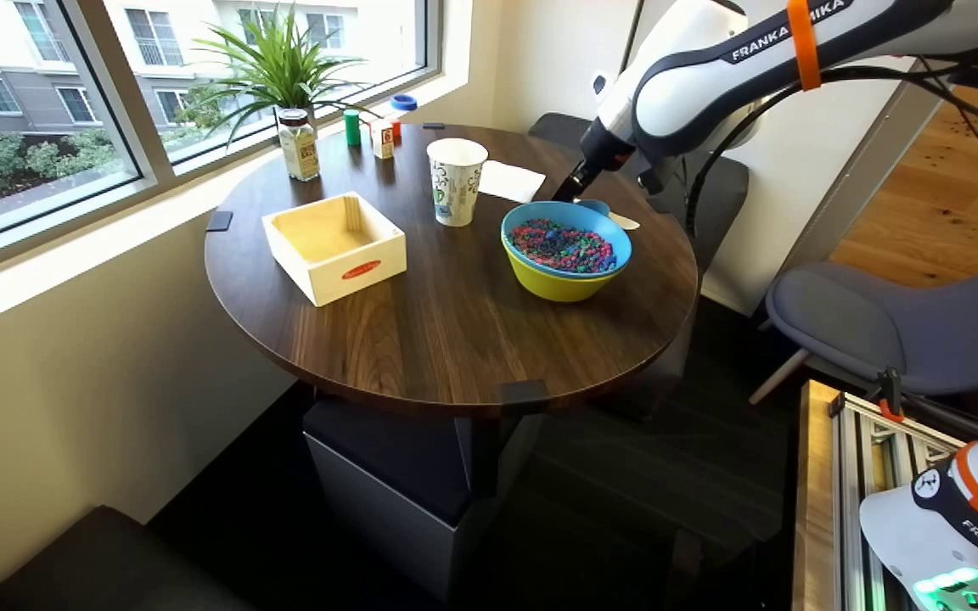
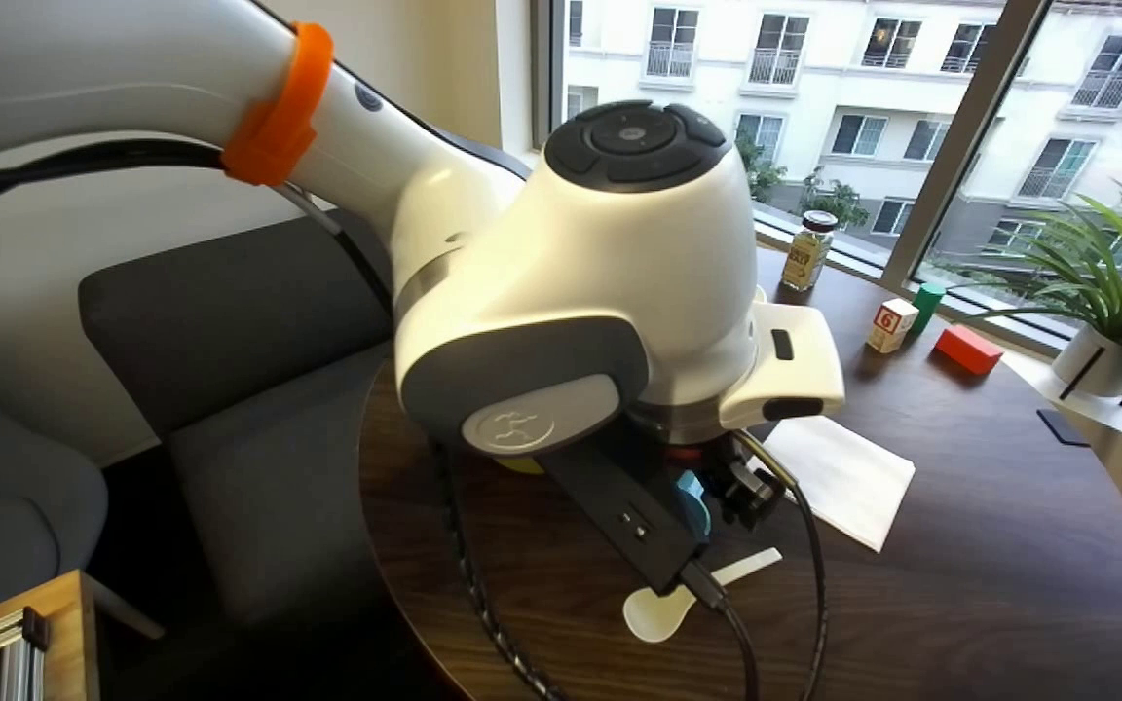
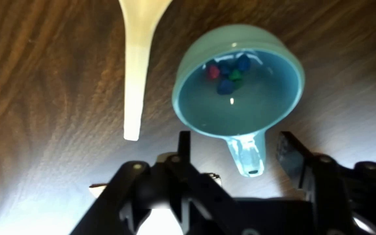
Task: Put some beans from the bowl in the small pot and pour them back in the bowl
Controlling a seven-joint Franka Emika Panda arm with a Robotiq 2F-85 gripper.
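Spread wide apart, the fingers of the gripper (image 3: 235, 145) stand, in the wrist view, one on either side of the handle (image 3: 246, 156) of the small pot (image 3: 259, 107); table (image 3: 60, 98) shows in the gaps between handle and fingers, the handle sitting nearer the finger at the picture's right; whether it lies level with or below the fingertips cannot be told; the pot's round light-blue body is just ahead of the tips, its handle pointing back toward the gripper; inside it, on the side away from the handle, lie a few beans (image 3: 225, 87), blue, red and green; a pale spoon (image 3: 134, 81) lies just beside the pot, apart from it, the end of its handle toward the gripper.

Seen in an exterior view, the gripper slants down close behind the bowl (image 1: 561, 288), yellow-green outside and blue inside, with a heap of beans in red, blue, green and dark tones; the pot shows there only in part past the bowl's rim, beside the fingertips, and whether pot and bowl touch is hidden; a white paper sheet (image 1: 513, 181) shows between the gripper and the patterned cup (image 1: 455, 187), which stands upright; to the left of the cup is a wooden tray (image 1: 383, 255); near the window sill (image 1: 73, 255) stand a jar (image 1: 298, 148), a green cylinder (image 2: 927, 307) and a block marked 6 (image 2: 890, 326), with a red block (image 2: 968, 350) lying close by and a leafy plant (image 1: 281, 72) beside them.
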